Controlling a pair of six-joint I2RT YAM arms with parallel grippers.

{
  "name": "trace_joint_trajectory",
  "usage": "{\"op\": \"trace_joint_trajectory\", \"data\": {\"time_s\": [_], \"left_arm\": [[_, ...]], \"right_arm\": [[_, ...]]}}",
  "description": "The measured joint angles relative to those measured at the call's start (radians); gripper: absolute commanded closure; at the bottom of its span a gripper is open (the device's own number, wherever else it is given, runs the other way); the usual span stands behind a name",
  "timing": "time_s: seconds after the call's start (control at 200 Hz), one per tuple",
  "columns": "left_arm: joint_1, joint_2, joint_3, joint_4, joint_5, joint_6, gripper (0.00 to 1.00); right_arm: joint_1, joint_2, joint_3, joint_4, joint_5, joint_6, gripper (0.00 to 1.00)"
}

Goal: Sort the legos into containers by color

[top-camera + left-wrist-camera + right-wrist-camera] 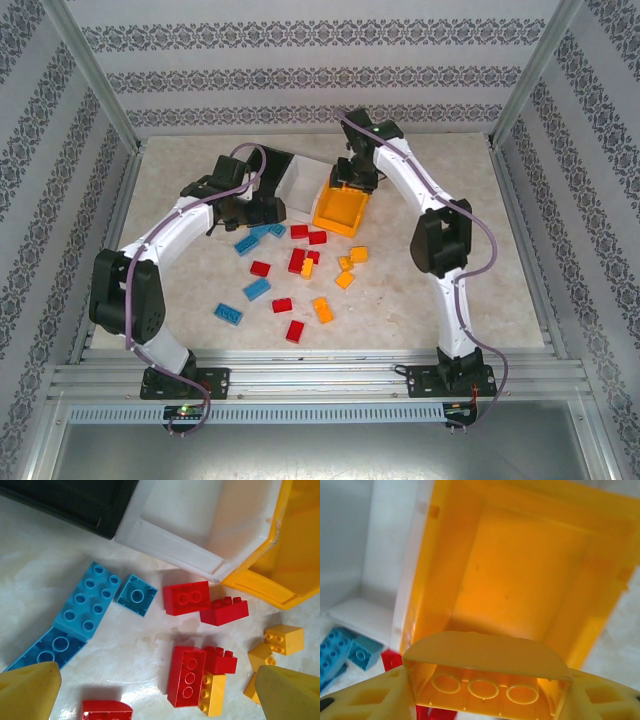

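Note:
The containers stand in a row at the back: a black bin [288, 160], a white bin [301, 186] and an orange bin [340, 208]. My right gripper [353, 181] hangs over the orange bin [520, 565], shut on an orange-yellow arched lego [485, 655] with its hollow underside towards the camera. My left gripper [240, 208] is open and empty, well above the table. Between its fingertips [27, 690] lie a red lego [187, 676] joined with a yellow one [214, 694]. Blue legos [87, 602] lie to the left and red legos [186, 597] in front of the white bin [200, 515].
Loose legos are scattered in the middle of the table: blue ones [257, 289] on the left, red ones [283, 304] in the centre, orange-yellow ones [323, 309] on the right. Patterned walls and metal posts enclose the table. Bare tabletop lies to the right of the right arm.

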Motion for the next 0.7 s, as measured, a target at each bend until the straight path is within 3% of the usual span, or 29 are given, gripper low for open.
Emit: {"op": "trace_joint_trajectory", "data": {"time_s": [0.27,0.699], "left_arm": [[0.024,-0.022,-0.006,-0.020,0.000,0.004,0.00],[0.034,0.000,0.004,-0.027,0.013,0.003,0.00]], "right_arm": [[-0.016,0.163,0.158,-0.063,0.000,-0.013,0.40],[-0.022,0.170,0.167,-0.072,-0.005,-0.013,0.25]]}}
